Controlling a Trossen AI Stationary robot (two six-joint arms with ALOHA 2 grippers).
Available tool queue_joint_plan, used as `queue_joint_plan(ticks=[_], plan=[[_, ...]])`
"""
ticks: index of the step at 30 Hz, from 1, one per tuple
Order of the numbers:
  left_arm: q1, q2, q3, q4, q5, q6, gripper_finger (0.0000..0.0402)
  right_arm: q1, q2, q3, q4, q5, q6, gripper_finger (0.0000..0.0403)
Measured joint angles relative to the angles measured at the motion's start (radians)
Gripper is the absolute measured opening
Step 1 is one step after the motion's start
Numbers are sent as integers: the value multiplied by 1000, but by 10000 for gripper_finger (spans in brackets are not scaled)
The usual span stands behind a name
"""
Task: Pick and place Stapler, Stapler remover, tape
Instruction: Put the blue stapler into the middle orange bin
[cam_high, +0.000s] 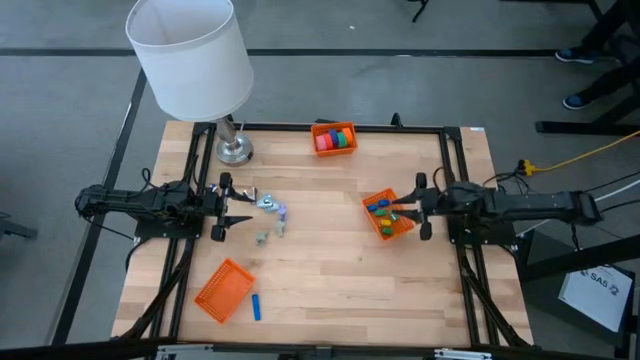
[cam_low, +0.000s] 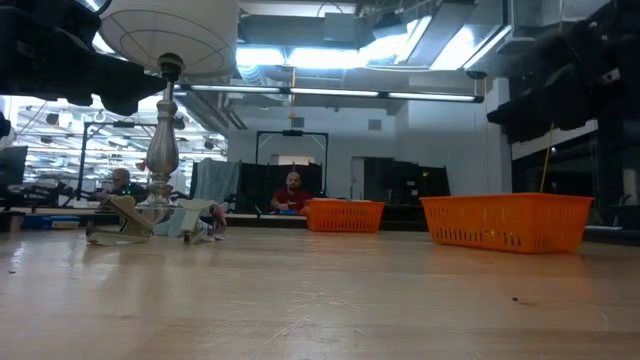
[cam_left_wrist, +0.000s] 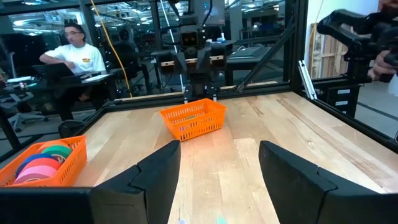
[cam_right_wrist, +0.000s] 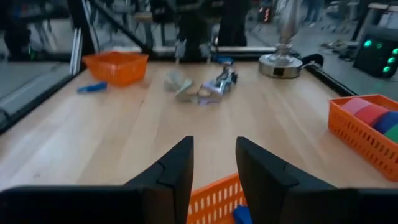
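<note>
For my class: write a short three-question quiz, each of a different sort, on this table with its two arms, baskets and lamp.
1. True or false: the left gripper is shut on a stapler.
2. Multiple choice: the basket with tape rolls stands at the table's
A. far edge, right of the lamp
B. near left corner
C. centre
3. Fill in: the right gripper hangs over the rim of an orange ____ holding small coloured pieces.

Key
1. False: its fingers stand wide apart and hold nothing, beside the pile of small items.
2. A
3. basket
</note>
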Motion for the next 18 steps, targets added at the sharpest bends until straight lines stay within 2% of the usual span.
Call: queue_joint_plan(ticks=[3,7,18], plan=[[0,0,0,0,0,0,215,-14,-93,-58,26,0,41,124],[0,0,0,0,0,0,217,-26,-190,-60,-44,0,88,124],[0,0,0,0,0,0,217,-26,-328,-60,-61,0,80,124]])
